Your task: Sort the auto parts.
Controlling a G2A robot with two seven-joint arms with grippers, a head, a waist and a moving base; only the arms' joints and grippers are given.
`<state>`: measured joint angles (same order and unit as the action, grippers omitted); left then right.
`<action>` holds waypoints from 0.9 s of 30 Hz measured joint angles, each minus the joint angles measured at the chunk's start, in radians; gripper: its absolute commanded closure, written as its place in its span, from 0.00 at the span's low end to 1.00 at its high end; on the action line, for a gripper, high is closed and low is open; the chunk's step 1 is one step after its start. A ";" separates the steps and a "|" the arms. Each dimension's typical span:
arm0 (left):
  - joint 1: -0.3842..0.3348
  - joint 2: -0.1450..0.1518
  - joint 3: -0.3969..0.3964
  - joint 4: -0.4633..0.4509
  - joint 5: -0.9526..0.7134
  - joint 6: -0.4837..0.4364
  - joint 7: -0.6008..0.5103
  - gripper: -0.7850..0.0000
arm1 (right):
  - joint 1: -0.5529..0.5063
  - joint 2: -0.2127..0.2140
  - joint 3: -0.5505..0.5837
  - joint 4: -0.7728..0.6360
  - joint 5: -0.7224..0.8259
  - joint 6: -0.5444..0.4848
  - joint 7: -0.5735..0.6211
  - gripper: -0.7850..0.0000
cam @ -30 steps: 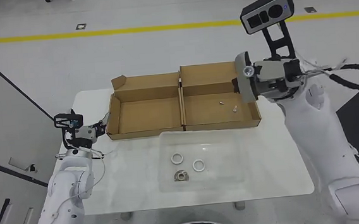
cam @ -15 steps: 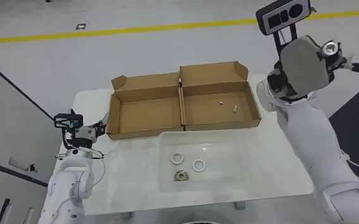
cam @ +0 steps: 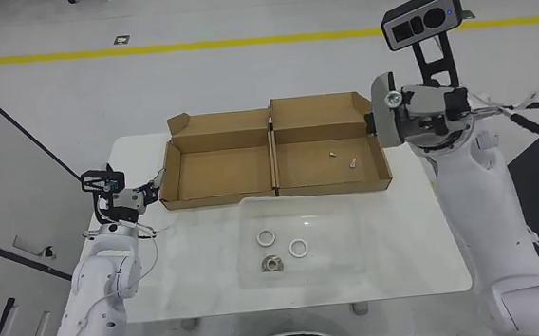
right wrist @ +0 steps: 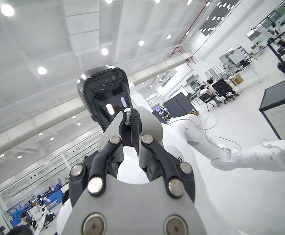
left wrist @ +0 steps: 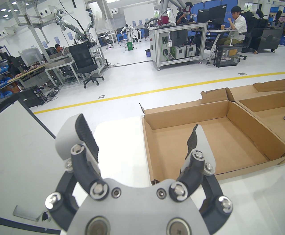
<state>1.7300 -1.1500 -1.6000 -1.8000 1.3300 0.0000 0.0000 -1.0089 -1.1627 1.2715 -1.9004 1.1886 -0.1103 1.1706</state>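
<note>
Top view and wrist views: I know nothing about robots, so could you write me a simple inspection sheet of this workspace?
Surface: white table.
Job's things: two white rings and a metal part in the clear tray; two screws in the right cardboard box; left cardboard box with nothing seen inside.
Clutter: nothing seen.
Grippers: left tool open, at the table's edge beside the left cardboard box; right tool shut on a held screw, aimed at the ceiling.
Cables: black cable on the right arm.
Surroundings: yellow floor line; office chair.
</note>
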 measured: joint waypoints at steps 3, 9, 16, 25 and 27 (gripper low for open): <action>0.000 0.000 0.000 0.000 0.000 0.000 0.000 0.00 | -0.006 -0.003 -0.001 -0.001 0.029 0.001 0.021 1.00; 0.000 0.000 0.000 0.000 0.000 0.000 0.000 0.00 | -0.013 -0.011 -0.008 0.006 0.098 0.003 0.059 1.00; 0.000 0.000 0.000 0.000 0.000 0.000 0.000 0.00 | -0.018 -0.016 -0.008 0.007 0.109 0.005 0.071 1.00; 0.000 0.000 0.000 0.000 0.000 0.000 0.000 0.00 | -0.018 -0.016 -0.008 0.007 0.109 0.005 0.071 1.00; 0.000 0.000 0.000 0.000 0.000 0.000 0.000 0.00 | -0.018 -0.016 -0.008 0.007 0.109 0.005 0.071 1.00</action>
<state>1.7300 -1.1500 -1.6000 -1.8000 1.3300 0.0000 0.0000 -1.0268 -1.1789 1.2632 -1.8929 1.2976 -0.1054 1.2414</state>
